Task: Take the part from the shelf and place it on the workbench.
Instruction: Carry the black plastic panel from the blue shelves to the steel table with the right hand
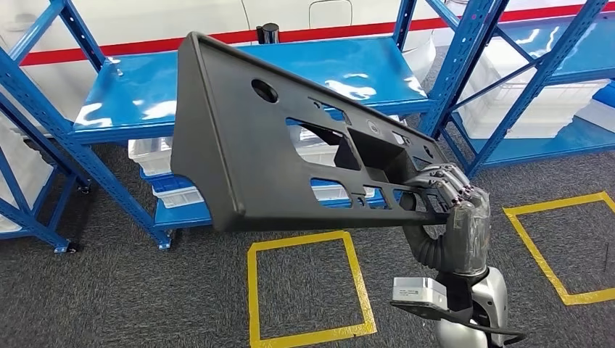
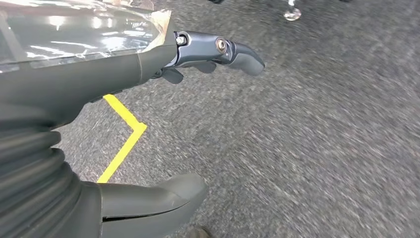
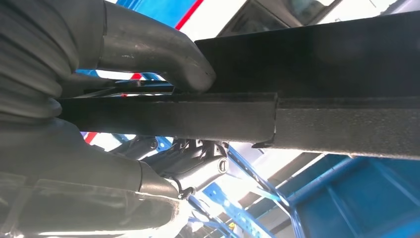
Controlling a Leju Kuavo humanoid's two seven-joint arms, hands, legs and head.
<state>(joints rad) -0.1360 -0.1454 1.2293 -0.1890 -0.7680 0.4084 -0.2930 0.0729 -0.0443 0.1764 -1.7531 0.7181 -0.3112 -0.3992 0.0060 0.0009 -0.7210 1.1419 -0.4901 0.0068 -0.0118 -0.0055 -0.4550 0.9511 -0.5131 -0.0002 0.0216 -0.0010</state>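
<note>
**Part gripped at one end, carried clear of shelf**

Fingers [image 1: 444, 185] of the right hand [image 1: 453, 210] curl over the lower right edge of the part [image 1: 246, 145], a dark panel held tilted in the air before the blue shelf [image 1: 239, 80], likely to clear it. No bench visible.

Left wrist view: left hand [image 2: 148, 124] holds nothing, fingers spread over grey carpet [image 2: 307, 139] and yellow tape [image 2: 124, 144].

Right wrist view: thumb [image 3: 163, 54] presses one face of the part's edge, fingers the other, pinching it.
</note>
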